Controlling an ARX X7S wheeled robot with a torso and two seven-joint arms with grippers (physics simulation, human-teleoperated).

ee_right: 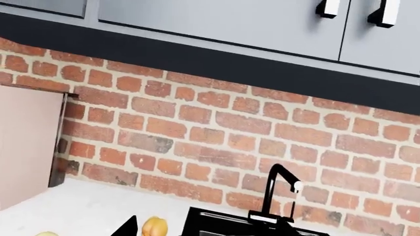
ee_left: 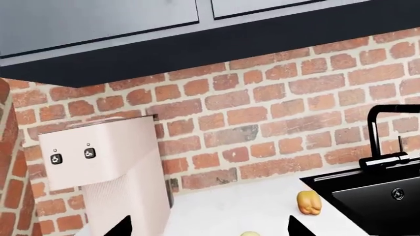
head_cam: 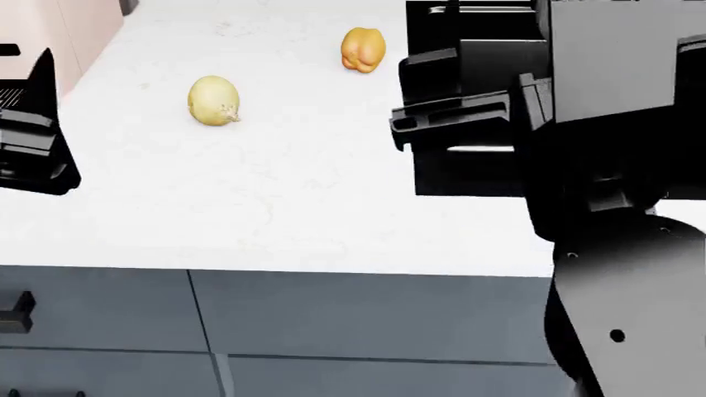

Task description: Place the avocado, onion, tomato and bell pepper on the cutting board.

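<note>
The pale yellow onion (head_cam: 213, 101) lies on the white counter (head_cam: 309, 190), and only its top shows in the left wrist view (ee_left: 249, 234). The yellow-orange bell pepper (head_cam: 363, 49) sits farther back beside the black sink; it also appears in both wrist views (ee_left: 309, 202) (ee_right: 154, 227). My left gripper (ee_left: 210, 229) is open above the counter, empty, with the onion just ahead between its tips. My right gripper (ee_right: 208, 230) is open and empty, raised near the sink's edge with the pepper just inside one tip. The avocado, tomato and cutting board are out of view.
A pale pink coffee machine (ee_left: 111, 167) stands against the brick wall at the counter's left. The black sink (ee_left: 380, 196) with a black faucet (ee_right: 279, 191) lies to the right. My right arm (head_cam: 530, 116) hides part of the sink. Grey cabinets hang above.
</note>
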